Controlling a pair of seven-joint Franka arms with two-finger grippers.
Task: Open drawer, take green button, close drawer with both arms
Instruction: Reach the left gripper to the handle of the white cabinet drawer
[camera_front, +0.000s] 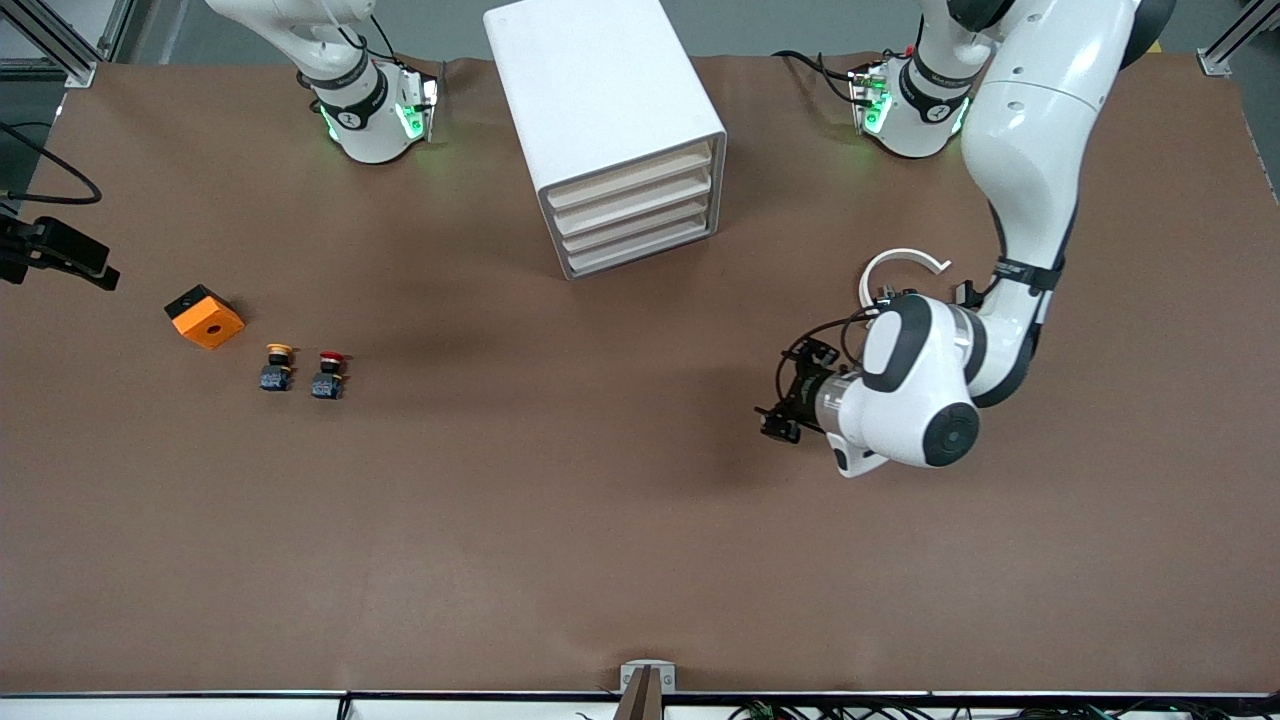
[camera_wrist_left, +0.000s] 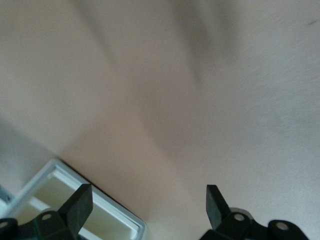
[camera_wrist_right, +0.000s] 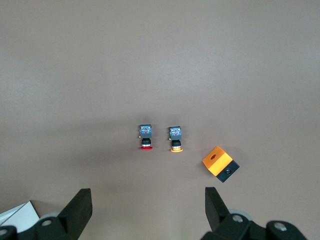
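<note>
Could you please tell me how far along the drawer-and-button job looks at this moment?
Nothing looks done: all the drawers of the cabinet, including the bottom drawer, are shut, and no green button shows. In hand: the left gripper hovers open over bare table; the right gripper, open, waits. Opening, taking the button and closing all remain.

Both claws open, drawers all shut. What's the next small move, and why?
Probably bring the left claw in toward the bottom drawer of the cabinet. All the drawers look shut, no green button is in view, and that open claw hangs over bare table, short of the drawer fronts. The right claw is open, up above the red button and yellow button.
</note>
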